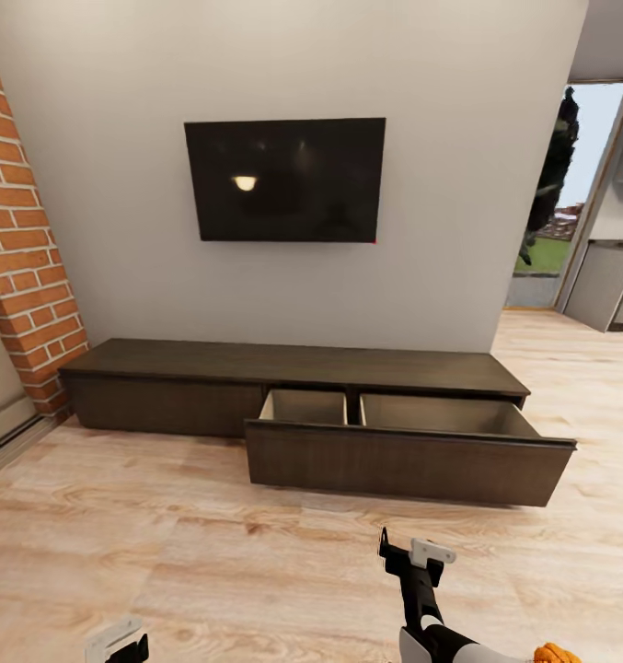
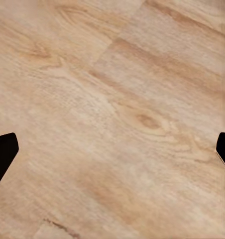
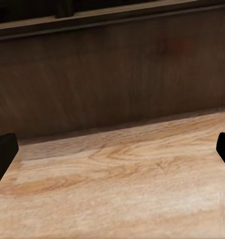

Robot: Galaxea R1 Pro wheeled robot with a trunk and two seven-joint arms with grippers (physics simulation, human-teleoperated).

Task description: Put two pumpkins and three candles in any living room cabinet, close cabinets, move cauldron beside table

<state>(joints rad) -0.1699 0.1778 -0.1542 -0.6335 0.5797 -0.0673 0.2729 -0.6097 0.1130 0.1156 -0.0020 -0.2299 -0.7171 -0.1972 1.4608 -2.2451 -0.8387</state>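
Observation:
The long, low, dark brown cabinet [image 1: 293,366] stands against the wall under the TV. Its right-hand drawer [image 1: 408,460] is pulled out, and its two pale compartments look empty. My right gripper [image 1: 408,550] hovers over the floor a short way in front of that drawer, open and holding nothing. In the right wrist view the right gripper [image 3: 112,154] faces the dark drawer front [image 3: 112,74]. My left gripper [image 1: 118,640] is low at the left, open over bare planks [image 2: 112,114]. A sliver of an orange pumpkin [image 1: 558,654] shows beside my right arm. Candles, cauldron and table are out of view.
A black TV [image 1: 284,180] hangs on the grey wall. The red brick fireplace [image 1: 21,258] stands at the left end of the cabinet. A glass door [image 1: 555,212] opens at the far right. Light wood plank floor [image 1: 210,552] lies between me and the cabinet.

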